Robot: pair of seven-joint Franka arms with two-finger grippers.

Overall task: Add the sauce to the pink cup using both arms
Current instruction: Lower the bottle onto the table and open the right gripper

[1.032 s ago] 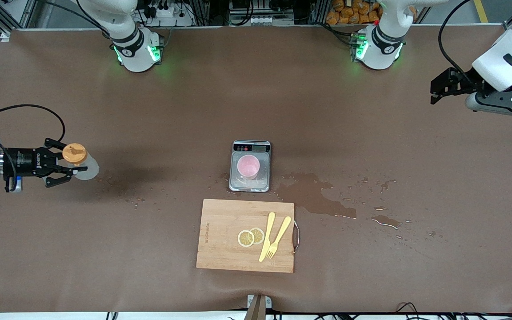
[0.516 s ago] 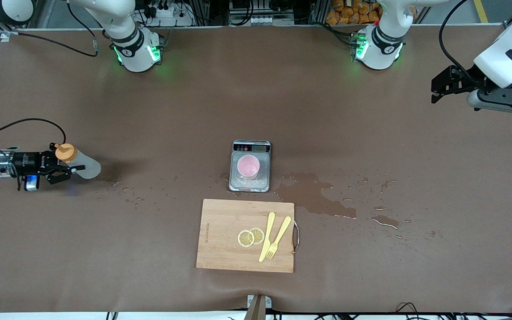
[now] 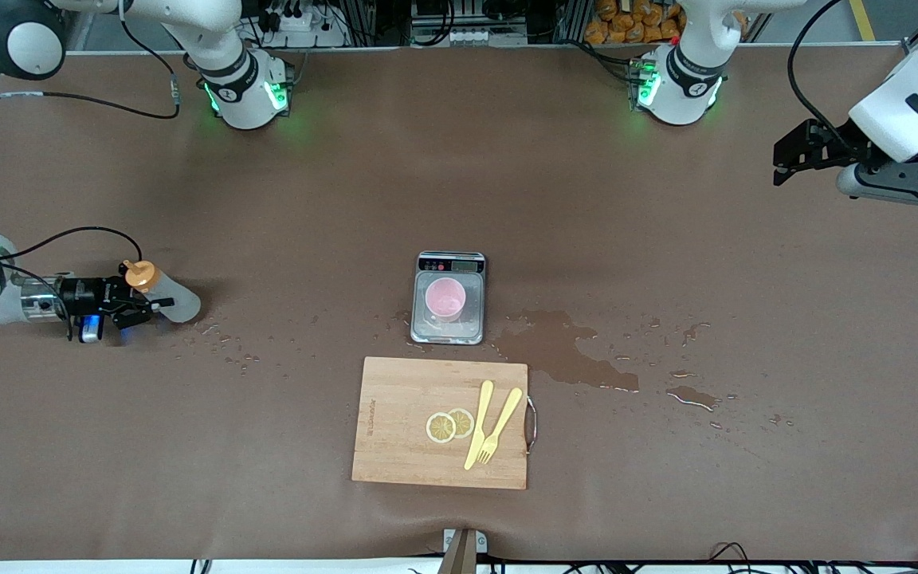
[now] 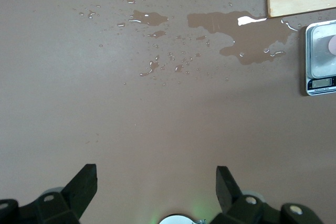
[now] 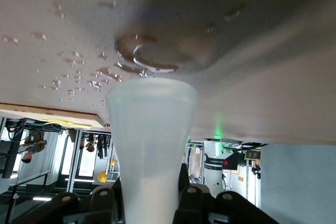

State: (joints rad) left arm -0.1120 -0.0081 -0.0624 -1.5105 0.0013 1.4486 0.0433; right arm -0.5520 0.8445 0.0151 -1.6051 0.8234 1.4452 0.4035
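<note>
Brown table (image 3: 347, 199); cutting board (image 3: 395, 422) lettering unreadable; right tool (image 3: 134, 305) grips sauce (image 3: 168, 303).

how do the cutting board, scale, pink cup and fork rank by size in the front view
Largest to smallest as they look:
1. cutting board
2. scale
3. fork and pink cup: unsure, the fork is longer but thin, the cup rounder and raised on the scale.

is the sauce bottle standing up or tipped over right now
Standing up. The sauce bottle is held upright in the shut right pincer, orange cap near the pincer, base toward the table.
</note>
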